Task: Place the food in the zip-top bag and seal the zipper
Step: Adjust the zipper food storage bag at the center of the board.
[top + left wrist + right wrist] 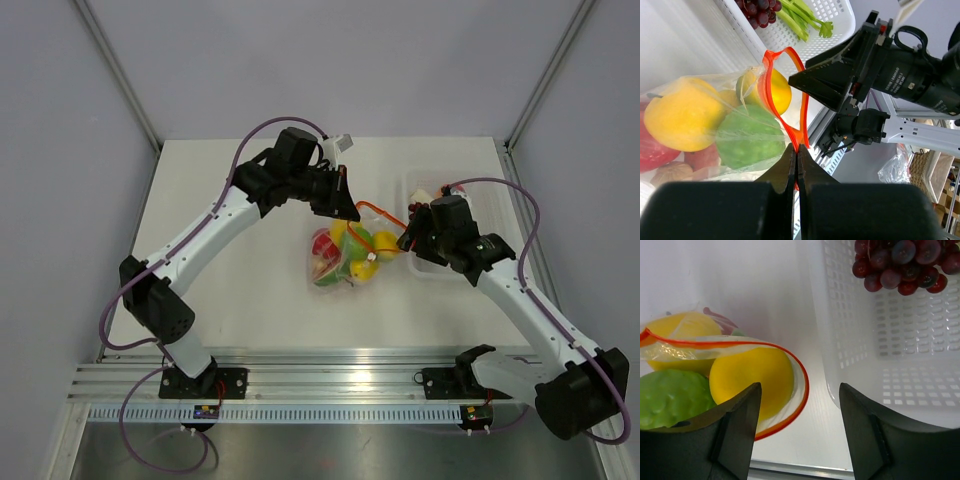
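The clear zip-top bag (340, 262) lies at the table's middle, holding yellow lemons (677, 117), a green piece (750, 137) and red fruit (650, 152). Its red-orange zipper (790, 55) stands open in a loop. My left gripper (797, 146) is shut on the zipper strip at the mouth's far end (352, 214). My right gripper (799, 386) is open and empty, well above the table between the bag's mouth and the white tray (840, 340); it shows from above (406, 242). A lemon (752, 377) sits just inside the mouth. Purple grapes (900, 262) and green stalks (800, 20) lie in the tray.
The white perforated tray (490, 200) stands right of the bag, under the right arm. The aluminium rail (330, 385) runs along the near edge. Grey walls close in the table's left, right and back.
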Controlling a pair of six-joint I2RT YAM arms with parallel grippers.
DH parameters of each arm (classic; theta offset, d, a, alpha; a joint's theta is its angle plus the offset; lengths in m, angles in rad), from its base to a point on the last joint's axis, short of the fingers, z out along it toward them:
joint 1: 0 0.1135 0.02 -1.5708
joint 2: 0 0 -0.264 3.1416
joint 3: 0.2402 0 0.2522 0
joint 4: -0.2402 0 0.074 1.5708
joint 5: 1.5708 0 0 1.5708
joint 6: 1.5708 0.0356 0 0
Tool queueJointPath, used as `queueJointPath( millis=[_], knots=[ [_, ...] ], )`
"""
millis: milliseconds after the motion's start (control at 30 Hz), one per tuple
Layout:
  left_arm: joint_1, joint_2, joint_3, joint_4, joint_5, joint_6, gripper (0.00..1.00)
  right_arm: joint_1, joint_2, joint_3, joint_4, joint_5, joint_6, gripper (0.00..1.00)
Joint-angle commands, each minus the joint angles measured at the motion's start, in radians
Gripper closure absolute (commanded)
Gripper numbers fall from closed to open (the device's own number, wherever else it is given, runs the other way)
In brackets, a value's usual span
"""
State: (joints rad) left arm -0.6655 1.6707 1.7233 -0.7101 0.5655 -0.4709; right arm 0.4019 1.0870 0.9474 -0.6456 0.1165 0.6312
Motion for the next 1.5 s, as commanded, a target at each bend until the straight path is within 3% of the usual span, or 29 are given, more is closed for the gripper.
queueJointPath(
  millis=[0, 100, 133, 233, 267, 667, 967, 1233, 1467],
  knots=[
    [-0.003, -0.068, 0.009, 0.04, 0.031, 0.017, 1.0, -0.032, 0.04, 0.001, 0.124, -0.095, -0.022, 0.3],
    [-0.002, -0.074, 0.007, 0.026, 0.024, 0.029, 1.0, -0.046, 0.06, 0.007, 0.156, -0.138, -0.016, 0.49],
    [-0.002, -0.075, 0.004, 0.023, 0.019, 0.035, 1.0, -0.048, 0.062, 0.007, 0.161, -0.141, -0.013, 0.63],
    [-0.002, -0.078, -0.002, 0.024, 0.016, 0.043, 1.0, -0.048, 0.062, 0.005, 0.181, -0.162, -0.007, 0.84],
    [-0.002, -0.077, -0.005, 0.023, 0.016, 0.046, 1.0, -0.046, 0.065, 0.008, 0.178, -0.176, -0.007, 0.98],
    [0.038, -0.012, 0.065, -0.062, -0.056, 0.135, 1.0, 0.057, 0.028, 0.2, 0.175, -0.241, 0.088, 1.0],
    [-0.008, 0.043, 0.013, 0.031, -0.003, 0.052, 1.0, 0.153, 0.229, 0.191, 0.284, -0.235, 0.127, 1.0],
    [0.079, -0.034, -0.065, 0.089, 0.039, 0.032, 1.0, 0.149, 0.271, 0.287, 0.183, -0.123, 0.02, 1.0],
    [0.087, -0.042, -0.123, 0.126, 0.06, -0.008, 1.0, 0.143, 0.372, 0.404, 0.152, -0.182, -0.083, 1.0]
  ],
)
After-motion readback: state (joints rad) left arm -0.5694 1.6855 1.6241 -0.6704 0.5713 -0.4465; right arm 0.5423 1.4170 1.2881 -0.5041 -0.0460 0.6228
